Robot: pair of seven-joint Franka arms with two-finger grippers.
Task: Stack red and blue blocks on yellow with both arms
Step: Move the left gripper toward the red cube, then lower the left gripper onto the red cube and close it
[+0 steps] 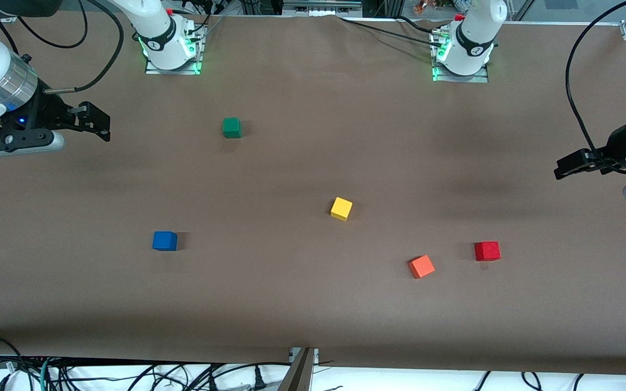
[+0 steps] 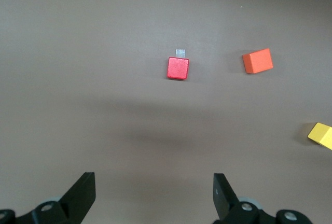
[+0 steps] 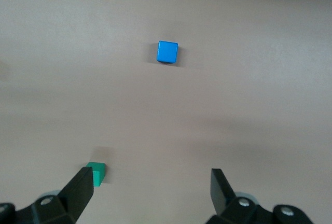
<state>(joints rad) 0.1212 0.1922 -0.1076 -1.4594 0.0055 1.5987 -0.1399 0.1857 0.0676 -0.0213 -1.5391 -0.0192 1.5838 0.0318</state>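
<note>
The yellow cube [image 1: 341, 208] sits near the table's middle. The red cube [image 1: 487, 251] lies nearer the front camera toward the left arm's end; it also shows in the left wrist view [image 2: 178, 68]. The blue cube [image 1: 164, 240] lies toward the right arm's end; it also shows in the right wrist view [image 3: 167, 52]. My left gripper [image 1: 562, 168] is open and empty, up in the air at the left arm's end of the table. My right gripper [image 1: 101, 124] is open and empty, up in the air at the right arm's end.
An orange cube [image 1: 421, 266] lies beside the red cube, toward the table's middle. A green cube [image 1: 231, 127] sits farther from the front camera, near the right arm's base. The brown table's front edge [image 1: 313, 355] has cables below it.
</note>
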